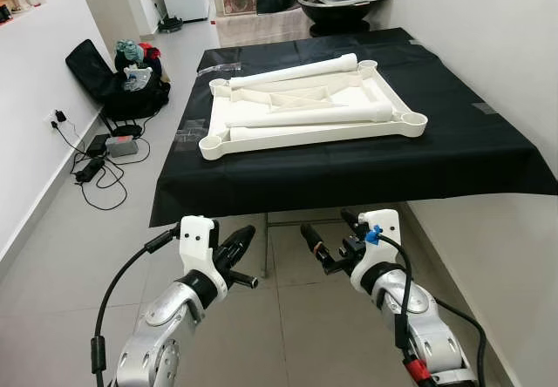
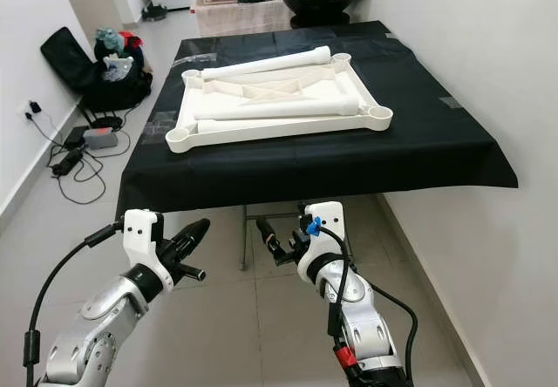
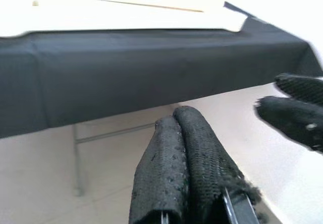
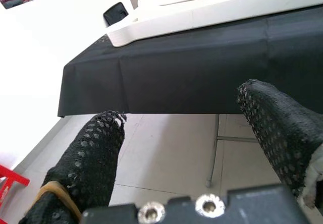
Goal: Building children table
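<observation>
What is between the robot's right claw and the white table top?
The front edge of the black cloth hangs between the right claw and the upturned white table top; nothing else. The left eye view shows it.

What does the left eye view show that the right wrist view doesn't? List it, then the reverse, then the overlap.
Left eye alone: the shut left gripper, two white table legs lying on the upturned white tabletop, a black bag and cables on the floor. Right wrist alone: a close look at the open right gripper and its dotted fingers. Shared: tabletop, black cloth, tiled floor.
</observation>
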You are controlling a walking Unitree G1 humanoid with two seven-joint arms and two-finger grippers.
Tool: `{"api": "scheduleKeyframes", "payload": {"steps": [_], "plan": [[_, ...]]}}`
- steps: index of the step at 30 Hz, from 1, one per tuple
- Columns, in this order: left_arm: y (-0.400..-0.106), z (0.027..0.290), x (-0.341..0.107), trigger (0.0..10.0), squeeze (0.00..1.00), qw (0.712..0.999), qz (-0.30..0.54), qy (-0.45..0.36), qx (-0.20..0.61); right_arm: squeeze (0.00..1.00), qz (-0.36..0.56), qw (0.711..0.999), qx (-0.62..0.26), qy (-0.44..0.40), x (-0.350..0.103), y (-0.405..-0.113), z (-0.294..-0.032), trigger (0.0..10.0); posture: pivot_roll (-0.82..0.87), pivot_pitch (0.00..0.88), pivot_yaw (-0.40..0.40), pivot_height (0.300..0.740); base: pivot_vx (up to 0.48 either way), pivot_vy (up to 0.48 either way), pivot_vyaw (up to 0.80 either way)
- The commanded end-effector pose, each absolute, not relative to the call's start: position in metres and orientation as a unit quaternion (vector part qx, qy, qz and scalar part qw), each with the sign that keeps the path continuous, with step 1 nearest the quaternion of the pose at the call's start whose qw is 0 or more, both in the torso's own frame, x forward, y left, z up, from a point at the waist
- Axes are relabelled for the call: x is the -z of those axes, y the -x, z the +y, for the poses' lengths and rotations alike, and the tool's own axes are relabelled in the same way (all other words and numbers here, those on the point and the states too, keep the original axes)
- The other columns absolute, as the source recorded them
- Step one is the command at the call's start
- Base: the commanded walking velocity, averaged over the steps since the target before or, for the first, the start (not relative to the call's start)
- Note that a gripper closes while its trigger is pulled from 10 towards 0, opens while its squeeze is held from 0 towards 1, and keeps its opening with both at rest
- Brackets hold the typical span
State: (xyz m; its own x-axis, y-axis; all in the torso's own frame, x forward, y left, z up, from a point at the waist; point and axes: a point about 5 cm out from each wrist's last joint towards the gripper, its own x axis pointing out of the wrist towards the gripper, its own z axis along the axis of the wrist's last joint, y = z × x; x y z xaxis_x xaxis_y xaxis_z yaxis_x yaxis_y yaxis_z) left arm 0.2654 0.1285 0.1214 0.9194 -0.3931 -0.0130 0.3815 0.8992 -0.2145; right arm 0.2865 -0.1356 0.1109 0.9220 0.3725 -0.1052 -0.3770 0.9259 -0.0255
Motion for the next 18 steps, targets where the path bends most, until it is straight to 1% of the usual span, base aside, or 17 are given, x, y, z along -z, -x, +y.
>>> {"api": "scheduleKeyframes", "payload": {"steps": [1,3,5,6,11,13,14,18], "plan": [[-0.267,0.132,-0.124,10.0,0.00,0.978,0.028,0.081,0.188,0.00,0.054,0.980,-0.190,0.014,-0.111,-0.285,-0.136,10.0,-0.22,0.000,0.062,0.740,0.000,0.000,0.00],[-0.274,0.138,-0.130,10.0,0.00,0.988,0.014,0.046,0.148,0.00,0.050,0.981,-0.187,0.011,-0.114,-0.287,-0.137,10.0,-0.19,0.000,0.045,0.740,0.000,0.000,0.00],[-0.280,0.143,-0.133,10.0,0.00,0.992,0.006,0.048,0.114,0.00,0.051,0.980,-0.193,0.009,-0.115,-0.290,-0.135,10.0,-0.19,0.000,0.037,0.740,0.000,0.000,0.00],[-0.281,0.143,-0.132,10.0,0.00,0.993,0.008,0.050,0.110,0.00,0.052,0.979,-0.198,0.011,-0.114,-0.291,-0.134,10.0,-0.19,0.000,0.037,0.740,0.000,0.000,0.00],[-0.278,0.138,-0.124,10.0,0.00,0.990,0.029,0.046,0.129,0.00,0.052,0.979,-0.195,0.011,-0.114,-0.291,-0.134,10.0,-0.19,0.000,0.037,0.740,0.000,0.000,0.00],[-0.277,0.137,-0.118,10.0,0.00,0.988,0.045,0.057,0.133,0.00,0.053,0.980,-0.193,0.009,-0.113,-0.291,-0.135,10.0,-0.19,0.000,0.035,0.740,0.000,0.000,0.00],[-0.279,0.136,-0.111,10.0,0.00,0.985,0.065,0.076,0.139,0.00,0.057,0.980,-0.191,0.008,-0.110,-0.292,-0.137,10.0,-0.19,0.000,0.032,0.740,0.000,0.000,0.00],[-0.281,0.135,-0.110,10.0,0.00,0.984,0.062,0.070,0.148,0.00,0.061,0.979,-0.192,0.009,-0.108,-0.293,-0.137,10.0,-0.20,0.000,0.031,0.740,0.000,0.000,0.00]]}}
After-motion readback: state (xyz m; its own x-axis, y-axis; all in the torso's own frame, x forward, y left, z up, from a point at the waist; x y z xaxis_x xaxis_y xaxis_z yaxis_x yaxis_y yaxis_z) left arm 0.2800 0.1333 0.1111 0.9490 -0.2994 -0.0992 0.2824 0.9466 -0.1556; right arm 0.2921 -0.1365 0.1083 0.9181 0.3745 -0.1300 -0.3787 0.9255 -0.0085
